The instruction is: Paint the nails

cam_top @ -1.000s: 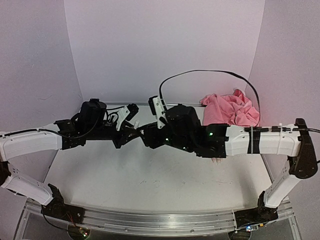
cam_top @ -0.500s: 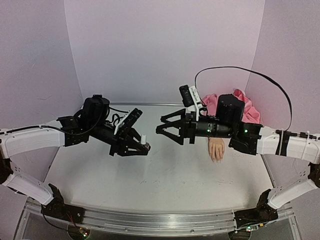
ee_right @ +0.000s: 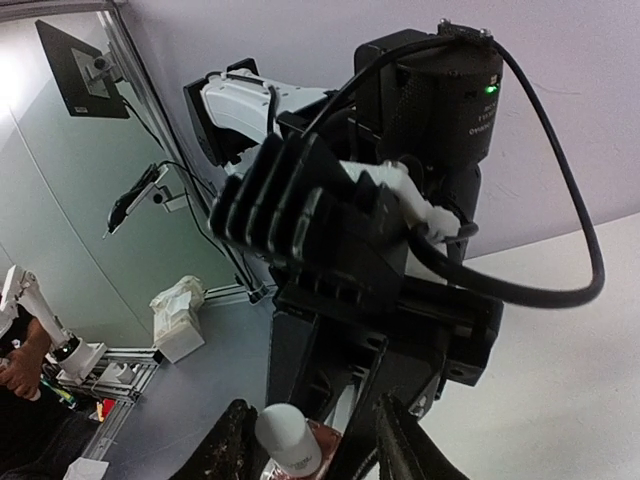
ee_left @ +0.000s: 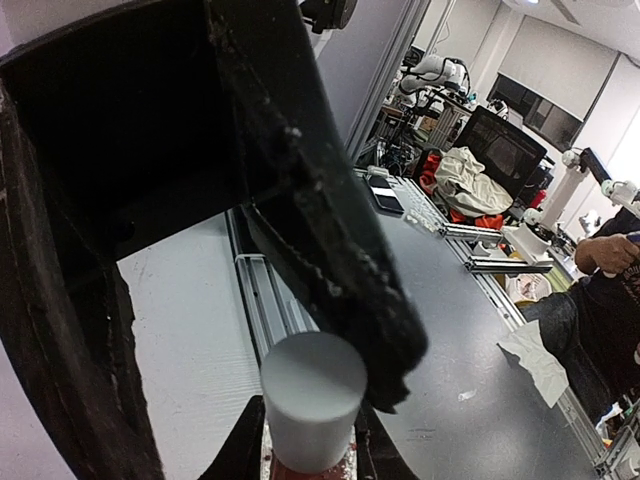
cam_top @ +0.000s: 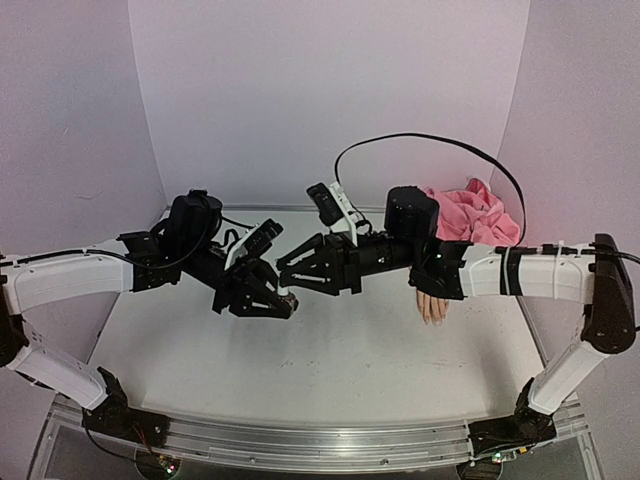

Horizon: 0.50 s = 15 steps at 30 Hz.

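My left gripper (cam_top: 283,300) is shut on the small pinkish polish bottle (ee_left: 300,468) and holds it above the table, white cap (ee_left: 310,398) on. My right gripper (cam_top: 288,278) is open, its two fingers standing either side of that cap (ee_right: 285,440) in the right wrist view, not closed on it. The flesh-coloured mannequin hand (cam_top: 431,303) lies on the table at the right. Its pale nails (cam_top: 433,319) point toward the near edge. My right forearm crosses above the hand.
The pink cloth is bunched in the back right corner. White walls close the back and both sides. An aluminium rail (cam_top: 300,445) runs along the near edge. A black cable (cam_top: 420,140) arcs above the right arm.
The right gripper drew back to the right half a second ago, then swung left again to the bottle's cap. The left gripper kept the bottle and moved little.
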Tool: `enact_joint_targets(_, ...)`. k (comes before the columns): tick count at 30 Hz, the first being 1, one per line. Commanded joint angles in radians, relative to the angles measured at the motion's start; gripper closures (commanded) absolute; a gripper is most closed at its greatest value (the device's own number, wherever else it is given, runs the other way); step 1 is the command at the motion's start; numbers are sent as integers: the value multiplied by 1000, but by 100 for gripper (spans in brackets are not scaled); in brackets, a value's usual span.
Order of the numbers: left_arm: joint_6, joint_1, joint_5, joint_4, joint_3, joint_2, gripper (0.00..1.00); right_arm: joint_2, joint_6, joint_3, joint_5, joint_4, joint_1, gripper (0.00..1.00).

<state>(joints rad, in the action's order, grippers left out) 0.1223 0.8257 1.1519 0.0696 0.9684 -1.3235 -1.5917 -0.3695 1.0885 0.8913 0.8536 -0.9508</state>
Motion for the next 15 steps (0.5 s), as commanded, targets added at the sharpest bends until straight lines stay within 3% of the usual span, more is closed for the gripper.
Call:
enact_joint_targets(1, -2, 3, 33, -40, 36, 4, 100, -31, -38, 82, 71, 116, -21, 63)
enact_joint_targets(13, 8, 3, -22, -40, 29, 28, 100, -41, -33, 73, 79, 104, -40, 100)
enact_joint_targets(15, 18, 3, -93, -39, 21, 48, 100, -34, -7, 58, 40, 67, -40, 100)
